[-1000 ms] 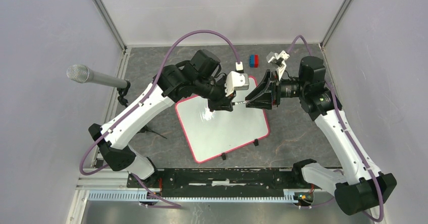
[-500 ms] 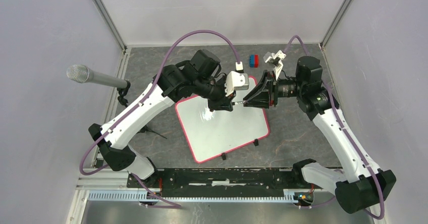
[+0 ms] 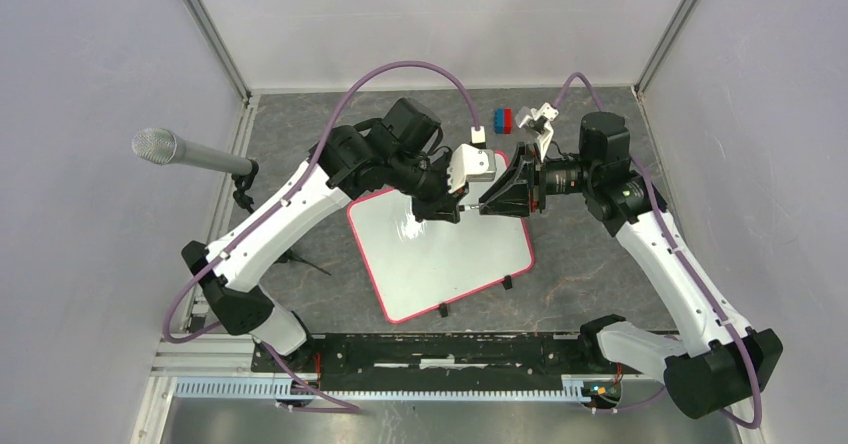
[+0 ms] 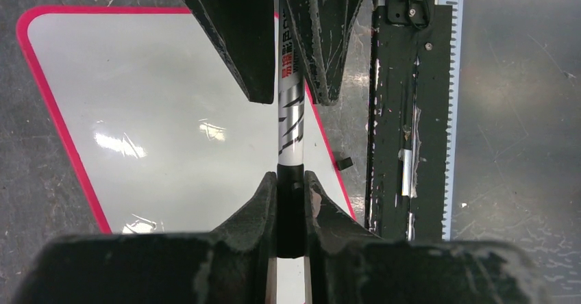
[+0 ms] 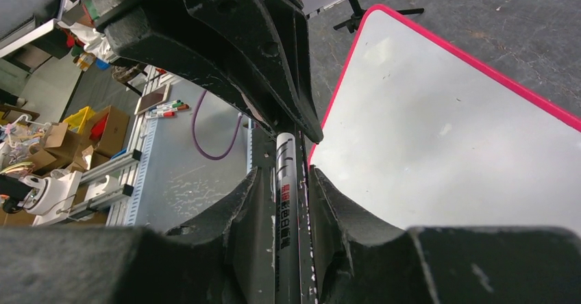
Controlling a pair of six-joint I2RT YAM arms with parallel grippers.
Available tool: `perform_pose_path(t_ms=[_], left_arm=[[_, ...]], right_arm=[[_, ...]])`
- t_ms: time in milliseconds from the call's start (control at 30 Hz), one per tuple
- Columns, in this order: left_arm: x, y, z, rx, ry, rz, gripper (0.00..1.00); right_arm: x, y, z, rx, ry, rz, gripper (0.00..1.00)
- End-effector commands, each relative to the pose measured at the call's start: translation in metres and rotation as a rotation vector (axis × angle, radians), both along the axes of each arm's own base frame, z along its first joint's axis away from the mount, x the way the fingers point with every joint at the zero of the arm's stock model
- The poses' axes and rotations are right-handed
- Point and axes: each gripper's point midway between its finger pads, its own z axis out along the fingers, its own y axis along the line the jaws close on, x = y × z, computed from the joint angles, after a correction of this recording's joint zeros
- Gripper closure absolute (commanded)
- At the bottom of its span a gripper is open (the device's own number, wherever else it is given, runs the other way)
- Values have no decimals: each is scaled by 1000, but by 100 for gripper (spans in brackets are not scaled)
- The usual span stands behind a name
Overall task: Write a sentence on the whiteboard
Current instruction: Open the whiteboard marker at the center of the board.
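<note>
The whiteboard [image 3: 440, 264] lies flat on the grey table, white with a red-pink rim, and its face is blank; no sentence shows on it. A silver marker [image 3: 471, 205] hangs level above the board's far edge, held by my left gripper alone. My left gripper [image 3: 461, 205] is shut on the marker's black cap end [image 4: 290, 201]. My right gripper [image 3: 486, 205] faces it from the right and is part open around the printed barrel [image 5: 286, 181]. In the left wrist view the right fingers [image 4: 240, 44] stand part open around the barrel above the whiteboard [image 4: 157, 112]. The whiteboard [image 5: 445, 146] also shows in the right wrist view.
A microphone [image 3: 160, 146] on a small stand sits at the left side. A red and blue block [image 3: 502, 120] lies at the back of the table. A black rail [image 3: 430, 349] runs along the near edge. Enclosure walls stand on three sides.
My right gripper has slid left along the marker toward the left gripper and its jaws have narrowed around the barrel. The left gripper has stayed shut in place.
</note>
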Motion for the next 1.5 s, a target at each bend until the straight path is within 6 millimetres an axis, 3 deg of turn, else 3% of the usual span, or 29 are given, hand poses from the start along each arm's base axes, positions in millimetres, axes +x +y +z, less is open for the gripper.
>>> perform_pose_path(t_ms=[0, 500, 700, 1200, 1467], left_arm=[[2, -1, 9, -9, -54, -37, 98], [6, -8, 13, -22, -38, -22, 98], [5, 0, 10, -7, -44, -6, 98], [15, 8, 8, -6, -21, 38, 98], [15, -6, 16, -46, 13, 25, 98]], right_arm=[[-1, 2, 17, 17, -61, 14, 64], [-2, 5, 12, 10, -50, 22, 65], [0, 6, 13, 6, -44, 6, 57], [0, 5, 14, 6, -54, 3, 62], [4, 7, 15, 5, -56, -2, 62]])
